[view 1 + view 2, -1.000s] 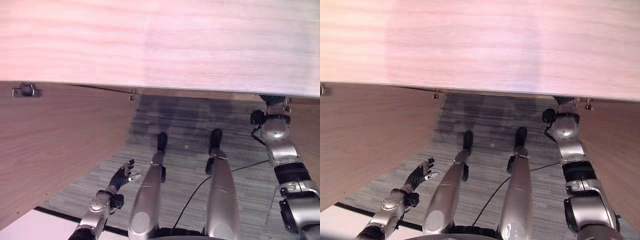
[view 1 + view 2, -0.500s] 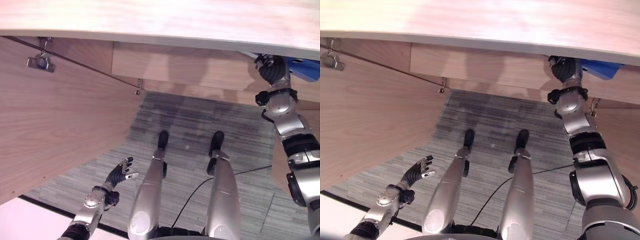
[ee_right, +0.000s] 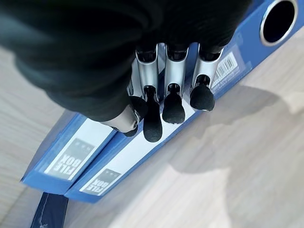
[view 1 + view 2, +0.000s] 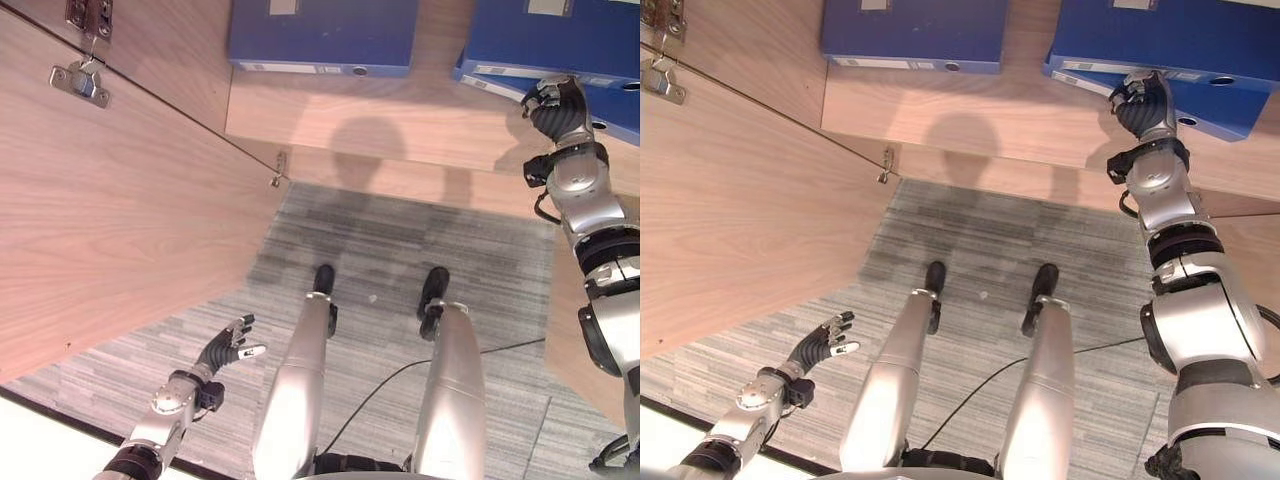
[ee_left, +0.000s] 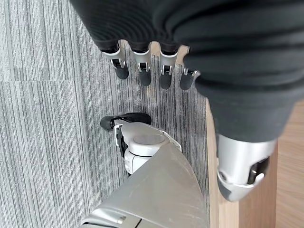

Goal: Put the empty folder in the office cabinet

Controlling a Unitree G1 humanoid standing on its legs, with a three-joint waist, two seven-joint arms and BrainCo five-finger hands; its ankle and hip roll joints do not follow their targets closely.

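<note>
right hand (image 4: 1143, 103) at two stacked blue folders (image 4: 1200, 50); third folder (image 4: 912, 35) apart

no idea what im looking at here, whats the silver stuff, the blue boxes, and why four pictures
The silver parts belong to a humanoid robot standing at an open wooden cabinet. Two pictures come from cameras in its head, looking down; the other two come from cameras on its wrists. The blue boxes are file folders lying on a cabinet shelf: one folder on the left, and a stack on the right. The right hand reaches up to that stack, its curled fingers against the spine of the lower blue folder; whether it grips it is unclear. The left hand hangs low over the grey carpet, open, holding nothing.
</note>
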